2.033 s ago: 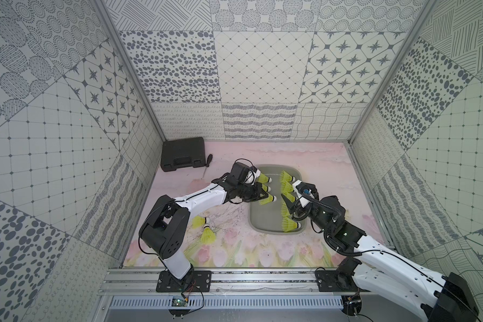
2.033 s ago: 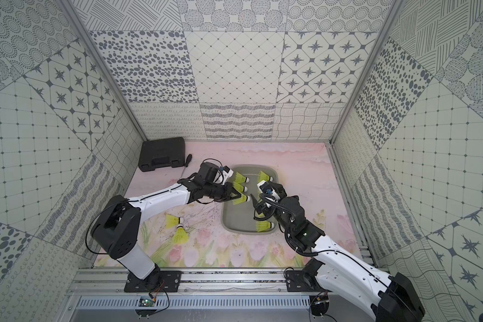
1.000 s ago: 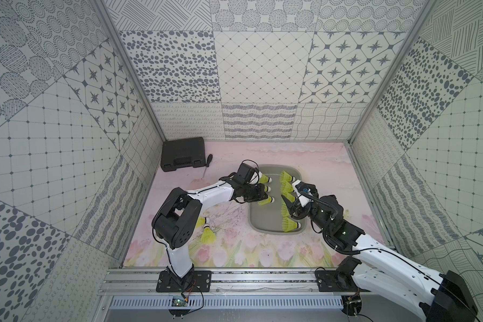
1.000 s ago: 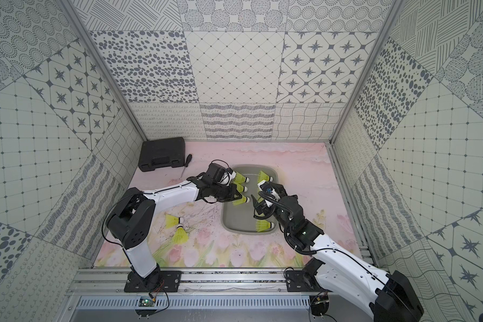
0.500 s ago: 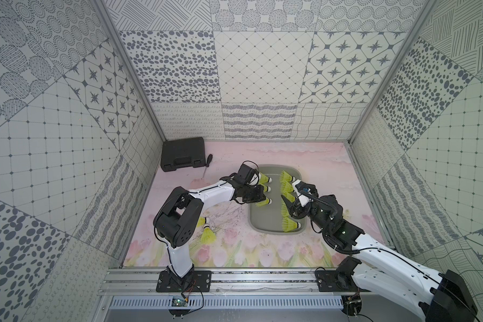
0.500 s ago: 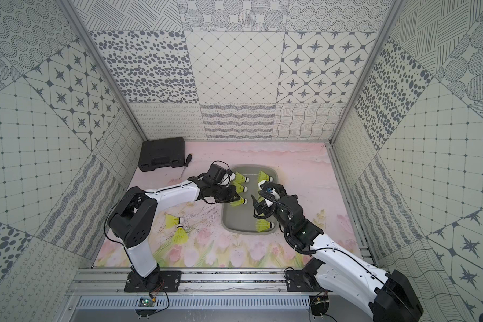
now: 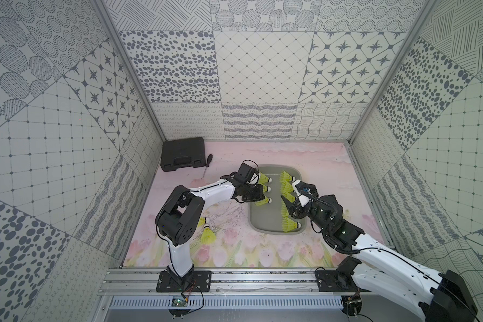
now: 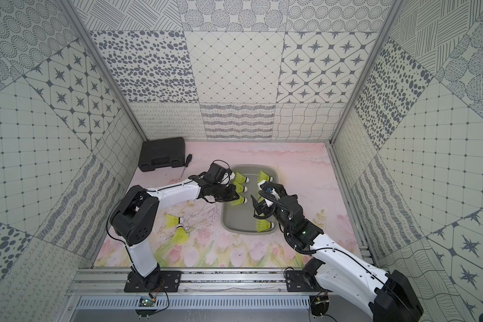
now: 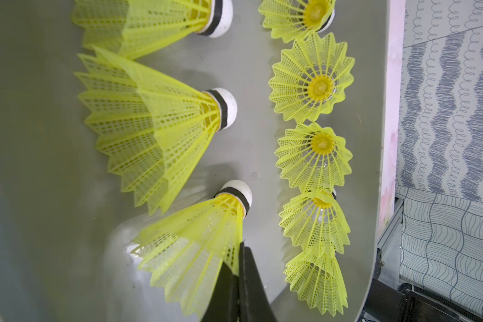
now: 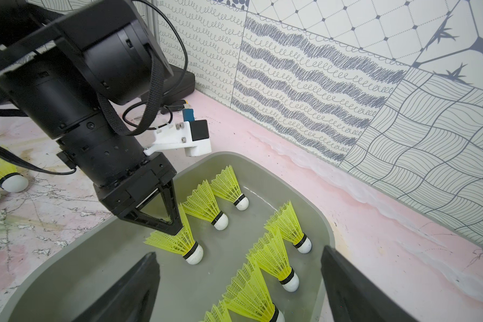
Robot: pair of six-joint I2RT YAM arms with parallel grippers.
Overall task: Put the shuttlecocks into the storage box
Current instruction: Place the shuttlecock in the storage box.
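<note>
Shuttlecocks [image 7: 288, 224] lie mostly in the storage box [image 7: 265, 218], in two rows with tips toward the right. Two loose shuttlecocks [image 8: 180, 235] rest on the mat [image 8: 234, 251], well left of it. They look feather-light, with springy mesh skirts that likely buckle under a pinch — the firmer neck by the black band seems the safer hold. The left gripper [image 10: 176, 230] is clamped on the skirt edge of one shuttlecock [image 10: 183, 244] in the left row. The right gripper [image 10: 243, 288] gapes wide, empty, above the box's middle.

Loose shuttlecock [image 7: 202, 222]: skirt hidden behind left arm [image 7: 179, 217]; boxed shuttlecocks [image 7: 287, 186]: tips covered by right arm [image 7: 322, 213]; nearest shuttlecock [image 10: 248, 298], right wrist view: cut by frame edge.
</note>
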